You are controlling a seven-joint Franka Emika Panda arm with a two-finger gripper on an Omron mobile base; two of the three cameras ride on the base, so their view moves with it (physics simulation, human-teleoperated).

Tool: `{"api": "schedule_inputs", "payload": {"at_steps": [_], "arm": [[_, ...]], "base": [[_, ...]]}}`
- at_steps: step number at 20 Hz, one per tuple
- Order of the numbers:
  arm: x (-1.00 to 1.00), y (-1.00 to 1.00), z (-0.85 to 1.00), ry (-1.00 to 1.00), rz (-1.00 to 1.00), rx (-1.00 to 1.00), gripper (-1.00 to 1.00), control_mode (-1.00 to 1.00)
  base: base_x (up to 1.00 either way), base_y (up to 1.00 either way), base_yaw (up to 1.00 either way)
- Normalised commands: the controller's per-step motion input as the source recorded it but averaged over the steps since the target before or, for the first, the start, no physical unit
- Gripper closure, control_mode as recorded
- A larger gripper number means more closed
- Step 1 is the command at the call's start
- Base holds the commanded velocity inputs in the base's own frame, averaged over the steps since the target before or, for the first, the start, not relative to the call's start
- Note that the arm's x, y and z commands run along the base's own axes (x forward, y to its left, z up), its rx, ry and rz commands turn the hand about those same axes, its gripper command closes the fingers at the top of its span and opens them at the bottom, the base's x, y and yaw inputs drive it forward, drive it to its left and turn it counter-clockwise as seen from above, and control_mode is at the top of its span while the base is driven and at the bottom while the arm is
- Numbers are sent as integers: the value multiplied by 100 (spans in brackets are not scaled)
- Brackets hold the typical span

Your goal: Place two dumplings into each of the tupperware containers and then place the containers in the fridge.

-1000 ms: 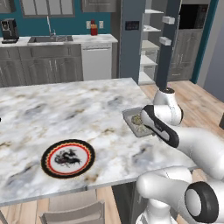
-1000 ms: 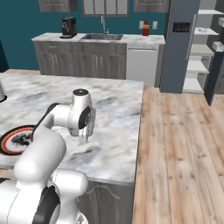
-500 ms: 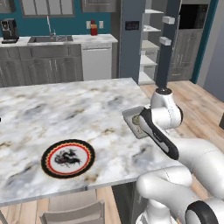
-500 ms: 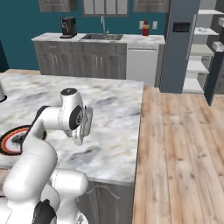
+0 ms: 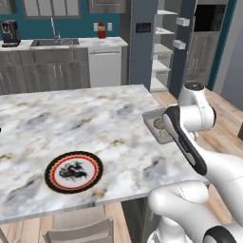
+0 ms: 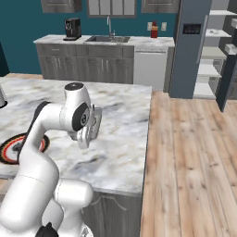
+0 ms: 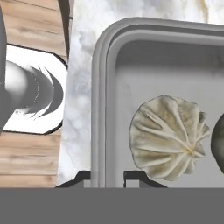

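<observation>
Plate: we see a round dark-rimmed plate (image 5: pixel 73 171) with a red ring and a black figure, well to the left of the pincer on the white-and-grey marble island counter (image 5: pixel 71 123), nothing between the two.
Counter edge: the pincer works at the counter's right end; the light wooden plank floor (image 6: pixel 190 152) lies just beyond.
Pincer: the two-finger pincer (image 7: pixel 107 176) has its dark tips drawn close on the raised rim of the shallow pale grey translucent tupperware container (image 7: pixel 101 87), one tip either side of the wall.
Container: it is held raised over the counter's right edge, directly ahead of the pincer; in the left base view the arm's white link covers its right part.
Dumplings: a tan crimped dumpling (image 7: pixel 168 138) lies inside the tray, just beside the tips; a darker olive one (image 7: pixel 218 142) touches it on the far side.
Fridge: the tall slate blue-grey fridge (image 6: pixel 194 46) with white shelves stands well beyond the pincer, its door open.
Back wall: grey cabinets, a sink and a black coffee machine (image 6: pixel 71 28) stand far behind.
</observation>
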Motion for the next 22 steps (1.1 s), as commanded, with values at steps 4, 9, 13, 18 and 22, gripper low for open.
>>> {"api": "schedule_inputs", "payload": {"at_steps": [4,9,13,18,22], "arm": [[-31,-14,12,0,-7,8,100,-100],[-20,-1,9,0,-7,0,100,-100],[-3,0,4,2,-2,0,100,-100],[-6,-7,0,0,0,0,100,-100],[-1,-4,0,0,0,0,100,-100]], "base": [[0,0,0],[0,0,0],[0,0,0],[0,0,0],[0,0,0]]}}
